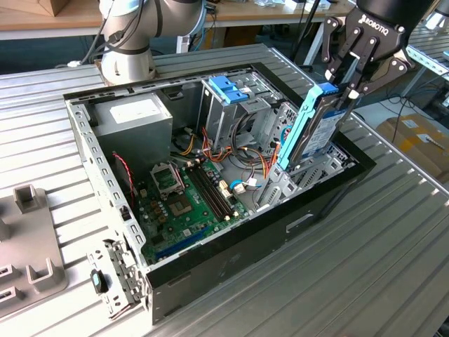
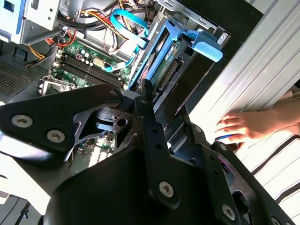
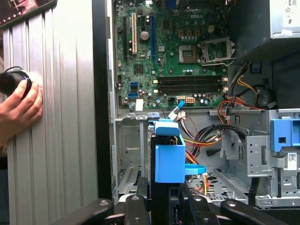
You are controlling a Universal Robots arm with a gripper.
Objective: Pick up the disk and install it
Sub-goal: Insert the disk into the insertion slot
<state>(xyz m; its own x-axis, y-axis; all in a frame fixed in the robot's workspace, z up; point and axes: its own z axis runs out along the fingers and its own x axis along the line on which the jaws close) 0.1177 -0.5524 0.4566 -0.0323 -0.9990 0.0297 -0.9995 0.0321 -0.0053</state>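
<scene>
The disk, a silver drive in a blue plastic frame, stands nearly upright and slightly tilted. Its lower end reaches into the open computer case at the exterior view's right. My gripper is shut on the disk's upper end from above. In the second wrist view the black fingers clamp the disk over a metal bay. The first wrist view has the blue frame just beyond the gripper.
Inside the case are a motherboard, a grey power supply box, a metal cage with a blue handle and loose cables. A person's hand rests on the ribbed table beside the case. A grey fixture lies at the exterior view's left.
</scene>
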